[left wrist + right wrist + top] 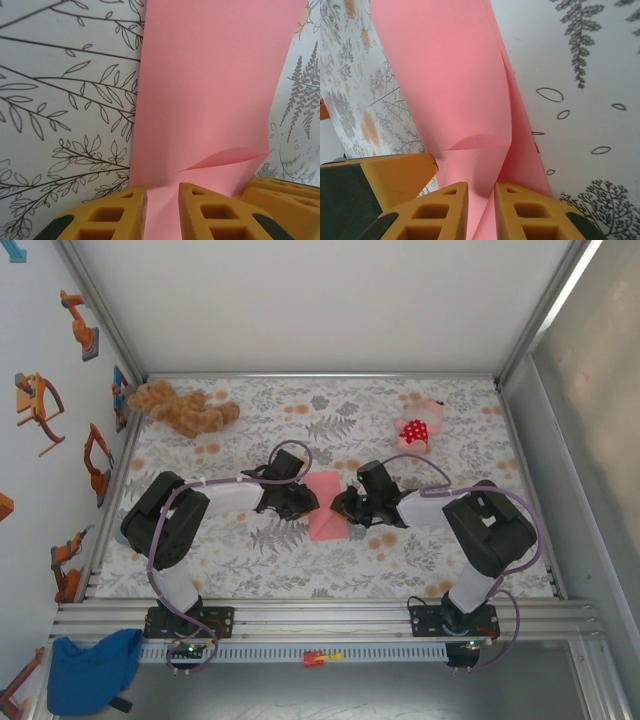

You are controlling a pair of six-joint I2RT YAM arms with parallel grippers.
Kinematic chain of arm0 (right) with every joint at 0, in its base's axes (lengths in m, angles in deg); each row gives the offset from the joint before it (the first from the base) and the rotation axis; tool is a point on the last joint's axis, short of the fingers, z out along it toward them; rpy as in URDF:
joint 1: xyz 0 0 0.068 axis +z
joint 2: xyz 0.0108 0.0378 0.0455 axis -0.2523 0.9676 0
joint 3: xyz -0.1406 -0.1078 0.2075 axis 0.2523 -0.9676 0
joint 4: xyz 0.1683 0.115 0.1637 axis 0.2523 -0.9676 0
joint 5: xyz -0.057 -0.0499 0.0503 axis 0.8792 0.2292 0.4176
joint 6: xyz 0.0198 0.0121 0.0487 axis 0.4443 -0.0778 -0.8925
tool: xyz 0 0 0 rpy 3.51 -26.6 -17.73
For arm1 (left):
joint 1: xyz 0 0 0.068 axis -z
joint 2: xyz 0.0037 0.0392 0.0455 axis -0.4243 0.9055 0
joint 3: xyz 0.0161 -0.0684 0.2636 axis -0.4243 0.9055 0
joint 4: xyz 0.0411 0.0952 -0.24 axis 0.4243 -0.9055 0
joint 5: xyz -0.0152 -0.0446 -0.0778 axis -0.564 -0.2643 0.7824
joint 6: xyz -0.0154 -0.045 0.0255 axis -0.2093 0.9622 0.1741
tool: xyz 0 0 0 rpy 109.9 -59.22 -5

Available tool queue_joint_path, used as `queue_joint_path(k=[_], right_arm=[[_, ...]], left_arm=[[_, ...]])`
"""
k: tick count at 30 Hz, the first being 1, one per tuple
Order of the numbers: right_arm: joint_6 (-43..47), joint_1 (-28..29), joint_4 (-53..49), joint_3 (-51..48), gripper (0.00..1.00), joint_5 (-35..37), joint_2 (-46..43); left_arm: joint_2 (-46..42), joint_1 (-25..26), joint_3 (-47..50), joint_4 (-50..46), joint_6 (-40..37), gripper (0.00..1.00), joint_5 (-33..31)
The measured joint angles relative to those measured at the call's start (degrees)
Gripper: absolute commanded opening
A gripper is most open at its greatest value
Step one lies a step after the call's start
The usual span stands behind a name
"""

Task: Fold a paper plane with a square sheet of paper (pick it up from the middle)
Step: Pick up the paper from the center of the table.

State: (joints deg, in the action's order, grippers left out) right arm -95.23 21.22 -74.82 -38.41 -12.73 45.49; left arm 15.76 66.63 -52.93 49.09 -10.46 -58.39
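Left hand [300, 502] and right hand [345, 506] meet nose to nose at the middle of the counter [300, 570], with the salmon-pink sheet of paper [327, 490] between them. From above, the sheet shows as a narrow upright strip, its upper end just above the two hands and its lower end just below them.

Seen from the left wrist, the left hand [162, 192] has its two orange fingers [120, 210] drawn close together at the bottom of the frame. The sheet of paper [210, 90] passes down through the narrow gap, but this hand is not yet pinching the paper. The sheet rises from the fingers to the top edge of the frame, with a shallow curled fold at lower right. Just past that fold, the other hand's orange fingers sit in the lower right corner.

Seen from the right wrist, the right hand [480, 187] is still closing on the sheet of paper [445, 75], its fingers [530, 212] nearly together with pink paper between them. Two layers of paper show along the right edge. The leaf-printed counter [590, 100] fills the right side.

A brown plush toy [185, 410] lies at the upper left of the counter and a pink plush toy [420, 428] at the upper right, both well apart from the hands. A blue cloth [95, 670] sits in the lower left corner, off the counter.
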Motion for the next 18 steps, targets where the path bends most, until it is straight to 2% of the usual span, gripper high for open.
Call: queue_joint_path(k=[12, 18], right_arm=[[-0.17, 1.42, 6.16, -0.44, 0.18, -3.06, 3.08], [-0.17, 1.6, 8.11, -1.81, 0.09, -3.48, 3.1]], left_arm=[[-0.13, 0.02, 0.13, 0.15, 0.0, 0.25, -0.17], [-0.46, 0.02, 0.2, 0.04, 0.15, 0.27, -0.28]])
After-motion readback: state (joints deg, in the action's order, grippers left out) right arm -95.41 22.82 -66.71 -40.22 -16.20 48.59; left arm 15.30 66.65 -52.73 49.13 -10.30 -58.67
